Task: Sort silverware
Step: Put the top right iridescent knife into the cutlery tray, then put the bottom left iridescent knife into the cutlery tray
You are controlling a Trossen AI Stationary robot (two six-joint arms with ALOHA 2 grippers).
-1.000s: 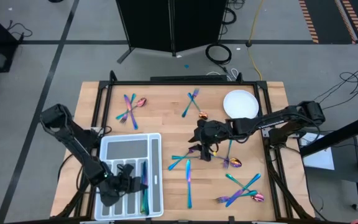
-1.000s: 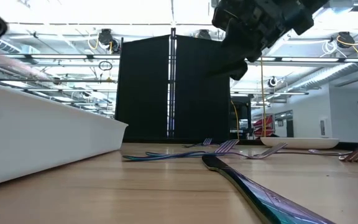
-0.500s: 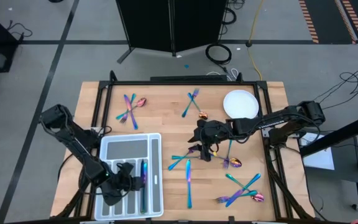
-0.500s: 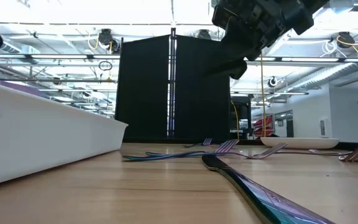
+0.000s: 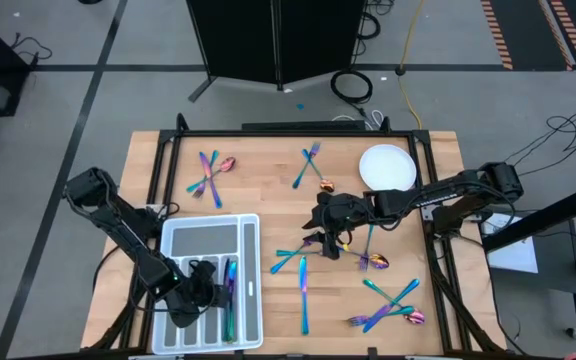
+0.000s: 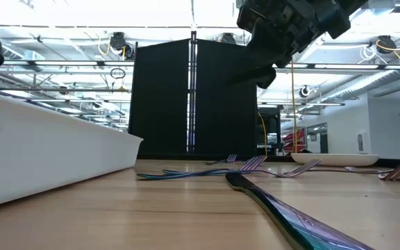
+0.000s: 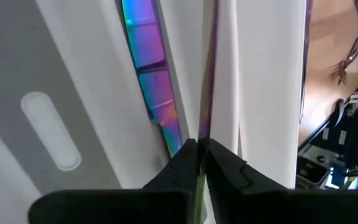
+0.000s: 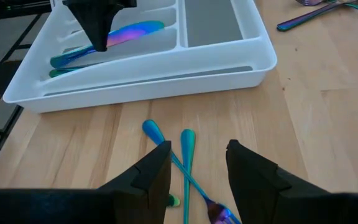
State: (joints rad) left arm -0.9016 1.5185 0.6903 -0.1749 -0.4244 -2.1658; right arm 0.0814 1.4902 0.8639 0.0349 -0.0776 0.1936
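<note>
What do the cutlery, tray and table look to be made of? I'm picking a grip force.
Cutlery: probably metal with a glossy rainbow coating; it shines teal to purple. Tray: likely moulded plastic, smooth matte white with rounded walls. Table: wood, with pale planks and visible grain.

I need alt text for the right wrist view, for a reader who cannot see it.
The right gripper hangs open above two crossed teal utensil handles on the wooden table. Beyond stands a white tray, where the left gripper is over a rainbow utensil.
</note>
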